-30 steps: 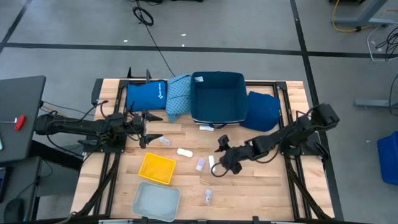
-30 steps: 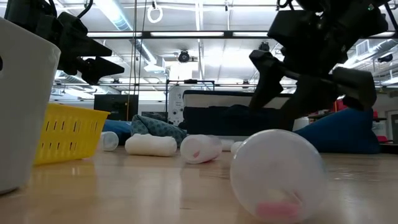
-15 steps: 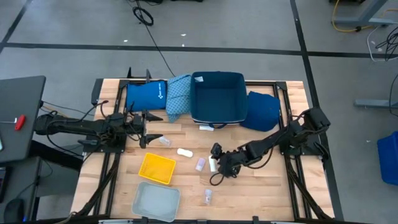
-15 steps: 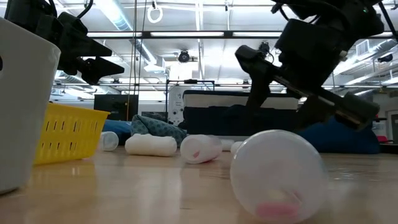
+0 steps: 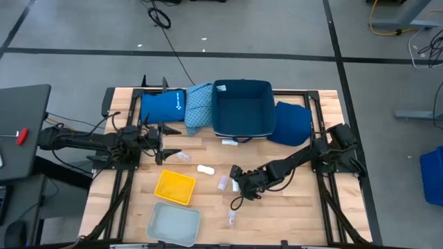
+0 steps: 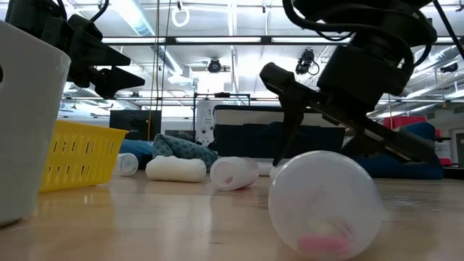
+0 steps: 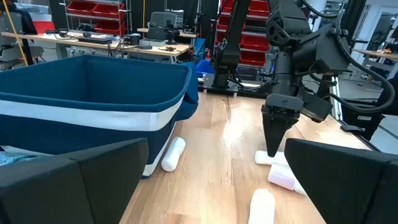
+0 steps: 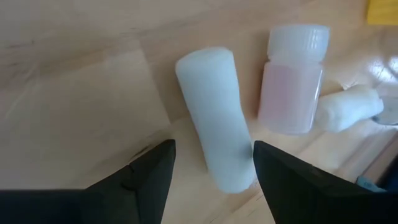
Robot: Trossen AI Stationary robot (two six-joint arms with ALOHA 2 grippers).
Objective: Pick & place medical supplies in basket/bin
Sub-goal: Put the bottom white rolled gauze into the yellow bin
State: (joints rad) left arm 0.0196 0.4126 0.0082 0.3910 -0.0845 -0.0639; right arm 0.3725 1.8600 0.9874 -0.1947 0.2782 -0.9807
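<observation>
Currently catalogued, largest first:

Blue bin (image 5: pixel 242 109), well beyond the right gripper (image 5: pixel 236 181), at the table's far edge; nothing visible inside.

Blue cloth (image 5: pixel 291 123) and teal cloth (image 5: pixel 199 106), flanking the bin, well apart from the gripper.

Yellow basket (image 5: pixel 174 187) and grey tray (image 5: pixel 174 224), off to the gripper's side, toward the left arm.

Left gripper (image 5: pixel 166 142), spread, idle and well away, facing the bin.

Right gripper, spread, fingers (image 8: pixel 147 174) straddling the roll.

White roll (image 8: pixel 217 115), lying flat between those fingers, not yet pinched.

Pink vial (image 8: pixel 292 78), just beside the roll.

Handling judgement: lower squarely, centre the roll, then pinch its middle; keep the outer finger clear of the vial so it isn't nudged away.
</observation>
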